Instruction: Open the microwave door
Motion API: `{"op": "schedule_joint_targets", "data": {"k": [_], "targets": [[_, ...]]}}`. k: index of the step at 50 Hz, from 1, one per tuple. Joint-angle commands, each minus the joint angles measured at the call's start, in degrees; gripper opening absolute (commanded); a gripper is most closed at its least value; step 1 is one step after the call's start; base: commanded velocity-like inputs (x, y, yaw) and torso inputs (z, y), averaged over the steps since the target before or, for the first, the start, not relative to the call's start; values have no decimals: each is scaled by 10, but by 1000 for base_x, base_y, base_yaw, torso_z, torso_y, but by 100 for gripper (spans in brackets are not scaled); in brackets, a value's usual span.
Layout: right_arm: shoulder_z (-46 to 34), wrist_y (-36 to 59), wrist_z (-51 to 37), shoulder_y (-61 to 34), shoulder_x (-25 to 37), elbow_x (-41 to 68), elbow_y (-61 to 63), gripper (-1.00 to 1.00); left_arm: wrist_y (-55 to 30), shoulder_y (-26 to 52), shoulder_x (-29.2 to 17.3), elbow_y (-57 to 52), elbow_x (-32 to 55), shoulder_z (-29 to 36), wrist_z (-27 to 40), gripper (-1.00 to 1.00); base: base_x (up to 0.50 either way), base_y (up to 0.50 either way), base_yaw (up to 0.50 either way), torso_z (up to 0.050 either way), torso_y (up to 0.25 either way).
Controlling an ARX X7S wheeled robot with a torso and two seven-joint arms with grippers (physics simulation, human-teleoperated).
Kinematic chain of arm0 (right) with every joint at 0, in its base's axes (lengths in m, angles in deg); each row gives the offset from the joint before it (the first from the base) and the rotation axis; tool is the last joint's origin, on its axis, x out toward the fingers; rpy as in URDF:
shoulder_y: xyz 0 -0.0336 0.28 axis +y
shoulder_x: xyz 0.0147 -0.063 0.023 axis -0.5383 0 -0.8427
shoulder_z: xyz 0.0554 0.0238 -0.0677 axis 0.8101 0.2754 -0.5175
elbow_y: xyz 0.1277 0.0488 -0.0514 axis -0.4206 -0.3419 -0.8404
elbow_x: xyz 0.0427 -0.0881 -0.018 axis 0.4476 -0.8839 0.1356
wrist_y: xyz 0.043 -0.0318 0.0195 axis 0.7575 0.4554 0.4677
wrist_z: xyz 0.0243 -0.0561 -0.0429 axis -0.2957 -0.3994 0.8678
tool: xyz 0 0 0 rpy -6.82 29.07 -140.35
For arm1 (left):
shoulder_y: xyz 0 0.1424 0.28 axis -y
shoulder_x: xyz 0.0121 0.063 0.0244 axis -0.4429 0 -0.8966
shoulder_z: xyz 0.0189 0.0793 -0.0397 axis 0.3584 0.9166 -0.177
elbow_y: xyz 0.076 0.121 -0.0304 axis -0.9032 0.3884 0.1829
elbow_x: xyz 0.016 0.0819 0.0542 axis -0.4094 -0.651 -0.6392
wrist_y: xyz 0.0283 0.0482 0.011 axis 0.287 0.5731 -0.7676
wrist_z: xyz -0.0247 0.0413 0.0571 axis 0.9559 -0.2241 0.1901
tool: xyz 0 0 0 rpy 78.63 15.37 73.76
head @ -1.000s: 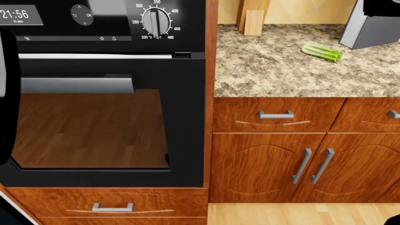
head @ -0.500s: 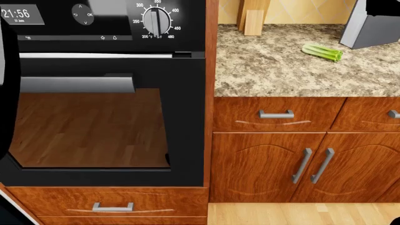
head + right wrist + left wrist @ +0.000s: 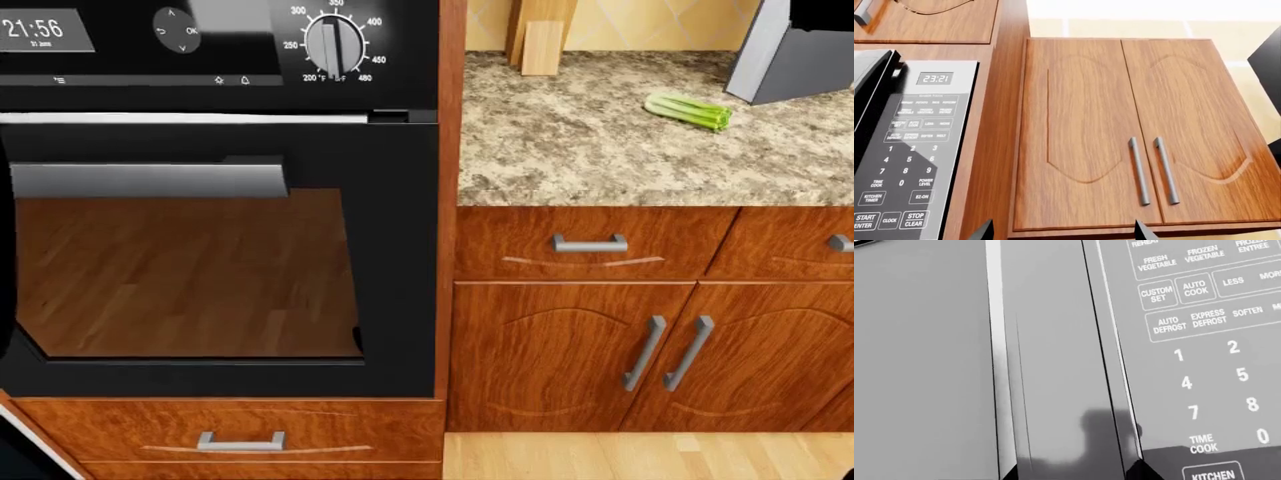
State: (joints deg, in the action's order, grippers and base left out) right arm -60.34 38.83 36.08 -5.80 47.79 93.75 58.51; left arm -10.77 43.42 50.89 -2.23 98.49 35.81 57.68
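Observation:
In the left wrist view the microwave fills the frame. Its door (image 3: pixel 921 365) is a flat grey panel with a bright silver edge strip (image 3: pixel 994 340), and the keypad (image 3: pixel 1201 365) lies beside it. My left gripper (image 3: pixel 1074 473) is open close to the front, its two dark fingertips (image 3: pixel 1011 474) standing either side of the vertical grey strip (image 3: pixel 1054 365) between door and keypad. The right wrist view shows the microwave control panel (image 3: pixel 914 150) and a sliver of the door (image 3: pixel 871 70) at the frame's edge. My right gripper (image 3: pixel 1064 231) is open and holds nothing, facing a wooden cabinet. Neither gripper appears in the head view.
A black wall oven (image 3: pixel 214 250) with a brown window fills the head view's left. A granite counter (image 3: pixel 601 150) carries celery (image 3: pixel 689 110), a wooden board (image 3: pixel 541 40) and a grey object (image 3: pixel 787 55). Wooden double doors (image 3: pixel 1121 130) with bar handles hang beside the microwave.
The dark arm shape along the left edge of the head view has slid mostly out of the frame. The oven and counter look the same.

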Motion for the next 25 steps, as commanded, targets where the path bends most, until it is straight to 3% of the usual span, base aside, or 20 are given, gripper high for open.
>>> {"op": "schedule_joint_targets", "data": {"k": [1,25], "targets": [[0,-4,-7,-2,4,8,0,100,-104,-16,-33,-194,26,-30,18,-100,0,0,0,0,0],[9,-14,-23,-5,19,32,2,100,-345,0,-71,-454,146,-112,62,-100,0,-1,-2,1,5]]}}
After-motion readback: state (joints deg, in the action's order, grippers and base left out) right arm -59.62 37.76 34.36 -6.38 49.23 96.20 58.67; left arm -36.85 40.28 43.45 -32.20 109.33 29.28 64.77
